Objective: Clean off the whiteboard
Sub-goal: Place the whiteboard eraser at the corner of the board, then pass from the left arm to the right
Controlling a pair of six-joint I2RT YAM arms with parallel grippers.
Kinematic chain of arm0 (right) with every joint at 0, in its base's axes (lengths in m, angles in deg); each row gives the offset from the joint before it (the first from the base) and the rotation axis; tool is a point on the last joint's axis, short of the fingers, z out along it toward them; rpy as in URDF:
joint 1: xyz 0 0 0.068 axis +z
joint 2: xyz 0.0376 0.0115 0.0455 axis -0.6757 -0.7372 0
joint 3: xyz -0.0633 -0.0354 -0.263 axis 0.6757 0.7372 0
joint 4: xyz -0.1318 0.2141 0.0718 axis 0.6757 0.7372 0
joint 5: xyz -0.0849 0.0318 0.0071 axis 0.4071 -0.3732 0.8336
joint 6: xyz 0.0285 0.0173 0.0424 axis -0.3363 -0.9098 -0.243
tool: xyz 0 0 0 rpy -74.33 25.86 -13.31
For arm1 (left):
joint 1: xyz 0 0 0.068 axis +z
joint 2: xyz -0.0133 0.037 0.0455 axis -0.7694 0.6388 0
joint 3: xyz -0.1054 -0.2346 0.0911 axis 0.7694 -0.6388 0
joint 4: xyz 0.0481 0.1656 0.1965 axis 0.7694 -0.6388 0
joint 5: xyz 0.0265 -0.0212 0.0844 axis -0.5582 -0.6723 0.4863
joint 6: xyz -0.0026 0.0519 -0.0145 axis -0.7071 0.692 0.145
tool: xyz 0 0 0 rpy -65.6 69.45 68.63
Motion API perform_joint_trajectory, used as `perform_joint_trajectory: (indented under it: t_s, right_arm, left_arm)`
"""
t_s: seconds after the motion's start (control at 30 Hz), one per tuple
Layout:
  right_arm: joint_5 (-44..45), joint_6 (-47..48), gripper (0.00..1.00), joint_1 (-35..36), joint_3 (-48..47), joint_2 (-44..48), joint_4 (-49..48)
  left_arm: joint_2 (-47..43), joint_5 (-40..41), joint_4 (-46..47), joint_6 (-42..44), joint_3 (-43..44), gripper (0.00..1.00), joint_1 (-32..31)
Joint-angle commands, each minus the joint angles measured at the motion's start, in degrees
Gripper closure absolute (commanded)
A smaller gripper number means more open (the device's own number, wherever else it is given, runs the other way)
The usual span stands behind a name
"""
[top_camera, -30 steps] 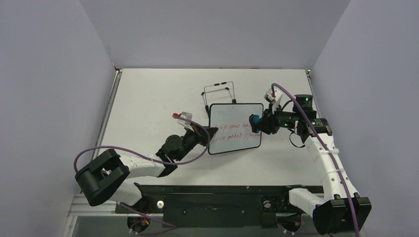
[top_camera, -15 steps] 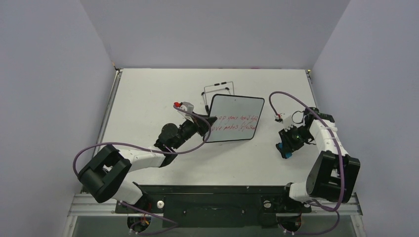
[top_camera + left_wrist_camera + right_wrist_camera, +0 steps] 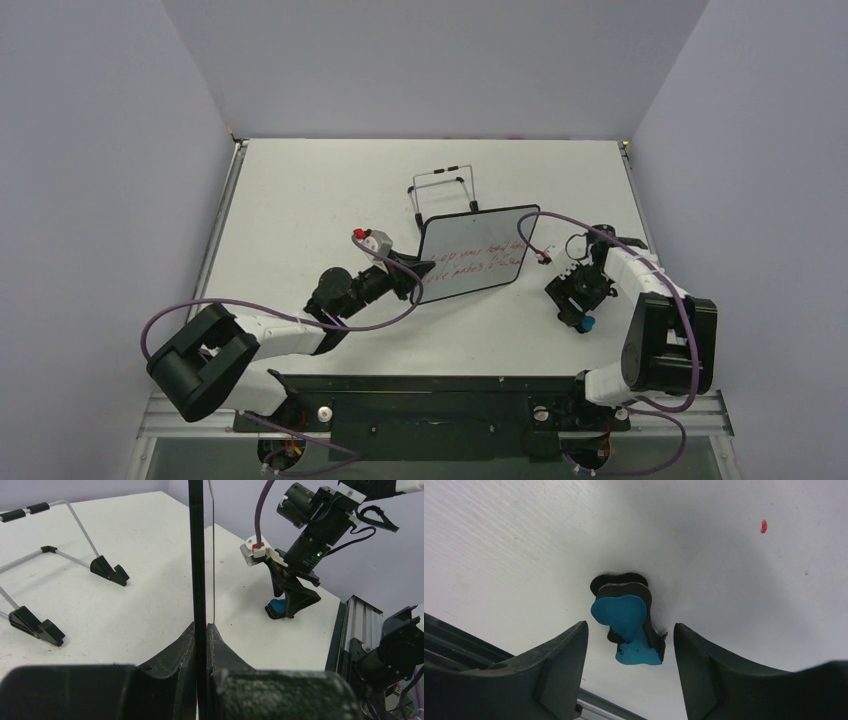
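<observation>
Whiteboard (image 3: 472, 255) sits near the middle of the table (image 3: 300, 200), held on a tilt, and you can see red handwritten lines across its face. Your left gripper (image 3: 420, 270) is clamped on the board's left edge. In the left wrist view the black frame runs edge-on, pinched between both fingers. The black wire stand (image 3: 443, 188) is just behind the board's far edge. Your right gripper (image 3: 629, 628) hangs with its fingers spread wide over the blue eraser (image 3: 620, 611). The eraser lies on the table to the right of the board, and neither finger touches it.
</observation>
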Motion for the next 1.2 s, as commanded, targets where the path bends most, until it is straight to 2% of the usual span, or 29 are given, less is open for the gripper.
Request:
perform_joint_trajectory:
  t_s: [0.0, 0.13, 0.23, 0.33, 0.4, 0.53, 0.67, 0.77, 0.97, 1.03, 1.1, 1.13, 1.17]
  right_arm:
    - [0.1, 3.2, 0.36, -0.4, -3.3, 4.3, 3.1]
    - [-4.9, 8.9, 0.28, -0.2, -10.0, 6.2, 11.0]
    - [-11.4, 18.8, 0.26, 2.5, -19.1, 5.9, 20.5]
    - [-23.9, 38.3, 0.18, 5.9, -28.7, 4.4, 28.0]
    - [-28.4, 44.9, 0.13, 10.1, -34.6, 2.3, 30.7]
    - [-26.4, 38.8, 0.14, 18.7, -48.0, -5.0, 30.5]
    - [-24.2, 34.5, 0.19, 22.1, -54.6, -11.8, 31.2]
    - [-23.5, 33.0, 0.22, 23.3, -56.5, -15.3, 31.2]
    - [-22.7, 31.2, 0.23, 24.5, -59.0, -18.8, 30.1]
    - [-22.0, 31.8, 0.27, 25.1, -59.6, -20.3, 31.1]
    - [-21.7, 34.2, 0.39, 25.8, -60.2, -21.9, 34.4]
    - [-21.9, 34.9, 0.52, 25.9, -60.3, -22.5, 36.5]
    - [-22.1, 36.1, 0.60, 26.0, -60.2, -22.6, 37.3]
  left_arm:
    - [1.4, -0.7, 0.6, 1.6, -2.0, 1.00, -1.6]
    - [2.0, -0.7, 2.0, 1.3, -3.6, 1.00, -1.9]
    - [2.5, -1.4, 3.1, 0.9, -4.2, 1.00, -1.9]
    - [3.1, -1.9, 3.1, 0.9, -4.5, 1.00, -1.9]
    - [3.5, -2.0, 3.2, 0.9, -4.7, 1.00, -1.9]
    - [4.0, -2.1, 3.2, 0.9, -5.0, 1.00, -1.9]
    - [4.0, -2.0, 3.1, 1.1, -4.8, 1.00, -2.1]
    - [3.8, -2.4, 2.3, 1.6, -4.5, 1.00, -2.1]
    - [3.1, -3.3, -0.1, 3.9, -3.8, 1.00, -2.3]
    - [3.0, -3.4, -1.3, 5.2, -3.2, 1.00, -2.3]
    - [2.8, -3.3, -2.4, 5.8, -2.6, 1.00, -2.3]
    - [2.8, -3.3, -2.5, 5.8, -2.5, 1.00, -2.2]
    - [2.8, -3.3, -2.6, 5.9, -2.3, 1.00, -2.2]
